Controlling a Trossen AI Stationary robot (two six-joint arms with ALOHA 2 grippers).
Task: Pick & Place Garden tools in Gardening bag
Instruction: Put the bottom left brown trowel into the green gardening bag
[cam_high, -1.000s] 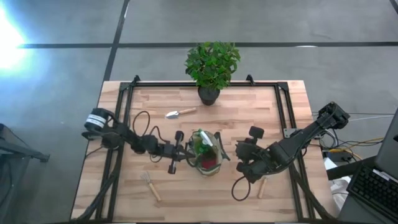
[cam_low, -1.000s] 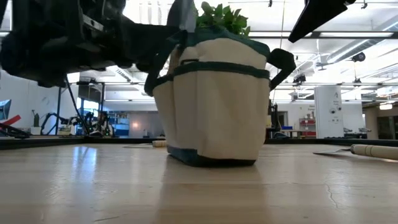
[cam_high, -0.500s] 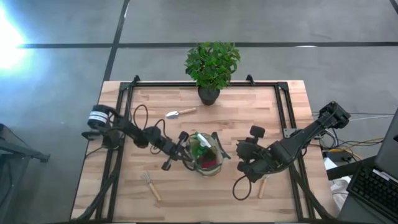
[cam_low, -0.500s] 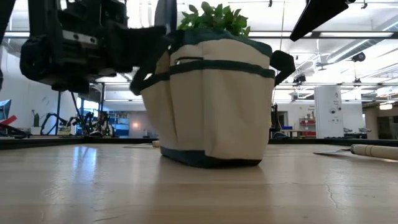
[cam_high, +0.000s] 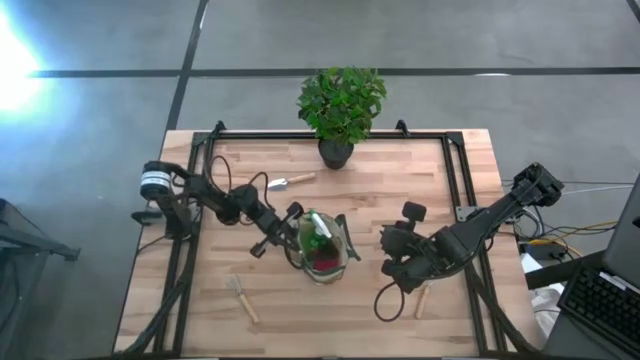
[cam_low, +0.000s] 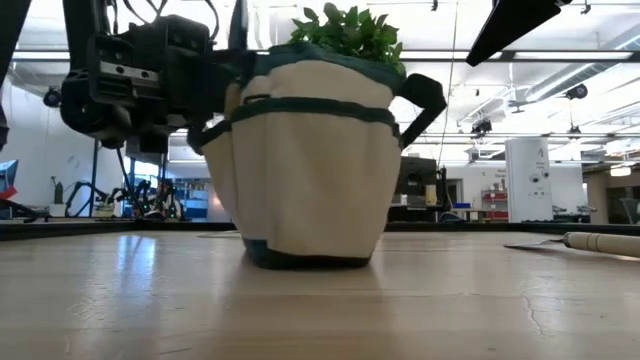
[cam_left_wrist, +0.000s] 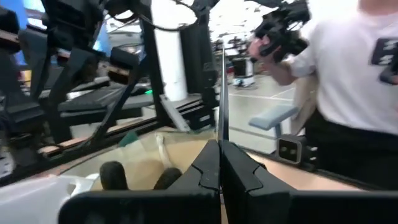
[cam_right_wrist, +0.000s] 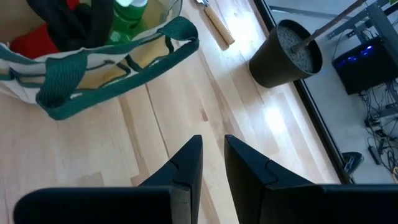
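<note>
The gardening bag (cam_high: 322, 246) is a small khaki fabric tote with dark green trim and loop handles, standing upright at the middle of the worktop (cam_high: 400, 190). Its round mouth shows a green spray bottle (cam_high: 322, 237) and a red-and-black glove (cam_high: 326, 260) inside. From the low view the bag (cam_low: 305, 165) stands flat on the wood. The left gripper (cam_high: 291, 222) sits at the bag's rim at about 10 o'clock from its centre; in the left wrist view its fingers (cam_left_wrist: 205, 168) are pressed together on a thin dark edge, most likely the bag's rim or strap, though I cannot tell which. The right gripper (cam_high: 390, 248) waits at 3 o'clock of the bag, clear of it, its fingers (cam_right_wrist: 186, 165) slightly apart and holding nothing. A trowel (cam_high: 290, 181) lies at 11 o'clock of the bag near the potted plant (cam_high: 340, 105); a fork (cam_high: 241, 297) lies at 8 o'clock
</note>
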